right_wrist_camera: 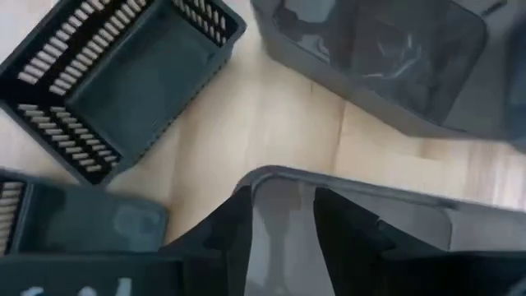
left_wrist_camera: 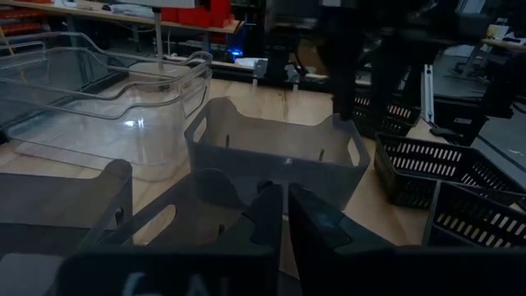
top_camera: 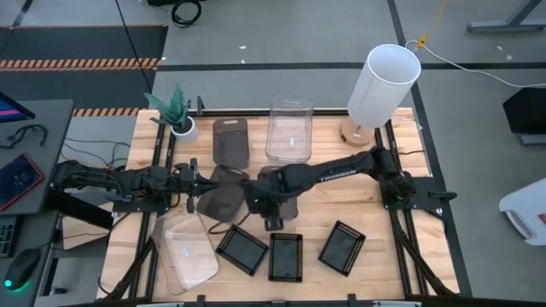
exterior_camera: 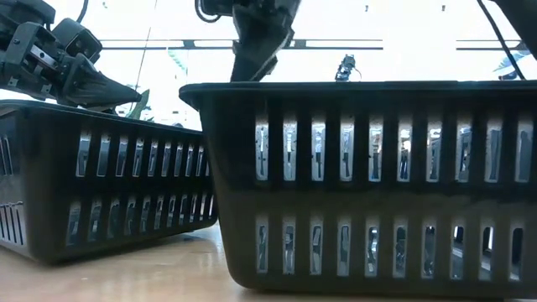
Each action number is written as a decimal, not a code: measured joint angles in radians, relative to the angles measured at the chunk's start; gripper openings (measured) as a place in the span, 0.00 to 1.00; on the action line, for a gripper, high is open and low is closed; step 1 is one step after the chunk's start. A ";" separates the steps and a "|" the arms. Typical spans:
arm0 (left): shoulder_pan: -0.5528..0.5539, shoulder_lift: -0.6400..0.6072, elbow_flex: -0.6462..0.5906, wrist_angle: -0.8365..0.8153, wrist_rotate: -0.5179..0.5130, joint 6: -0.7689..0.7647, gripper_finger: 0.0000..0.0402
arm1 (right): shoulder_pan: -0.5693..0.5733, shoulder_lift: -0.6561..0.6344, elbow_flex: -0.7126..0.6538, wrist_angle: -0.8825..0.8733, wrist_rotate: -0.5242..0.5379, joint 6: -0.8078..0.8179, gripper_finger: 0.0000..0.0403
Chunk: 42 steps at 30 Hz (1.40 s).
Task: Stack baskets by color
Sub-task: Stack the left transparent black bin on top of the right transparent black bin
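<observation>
Stacking these baskets looks like light work: thin, stiff, smooth plastic, likely slippery, best pinched at a rim or end wall. At frame centre in the high view the right tool (top_camera: 266,201) hangs over a grey basket (top_camera: 275,189), fingers straddling its wall in the right wrist view and parted rather than clamped, so I judge nothing is firmly held. Its arm reaches in long from the right edge, wrist bent down. The left tool (top_camera: 194,183), arm low and level from the left, is shut and empty over a second grey basket (top_camera: 220,194) just beside. A third grey basket (top_camera: 230,140) and a clear basket (top_camera: 289,130) sit above centre, another clear one (top_camera: 188,253) lower left, three black trays (top_camera: 286,256) along the bottom of the desk (top_camera: 409,247)
</observation>
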 joint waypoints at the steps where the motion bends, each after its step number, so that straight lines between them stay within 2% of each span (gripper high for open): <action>1: 0.000 0.000 0.000 -0.001 0.001 0.000 0.08 | 0.010 0.000 -0.001 0.020 0.017 0.024 0.36; 6: 0.000 0.000 0.000 0.001 0.000 0.000 0.09 | 0.047 0.012 0.000 0.205 0.083 0.112 0.40; 12: 0.000 -0.001 0.000 0.001 0.000 0.000 0.07 | 0.043 0.091 0.001 0.443 0.103 0.091 0.41; 17: 0.000 0.009 0.000 0.001 0.000 0.000 0.08 | -0.005 0.182 0.013 0.507 0.132 0.123 0.41; 24: 0.000 0.014 0.000 0.000 0.000 0.000 0.08 | -0.059 0.249 0.034 0.455 0.137 0.125 0.41; 34: 0.000 0.014 0.000 -0.002 0.000 0.000 0.07 | -0.061 0.211 0.036 0.164 0.132 0.070 0.41; 42: 0.000 0.014 0.000 -0.005 0.000 0.000 0.09 | -0.077 0.177 0.035 0.103 0.135 0.067 0.41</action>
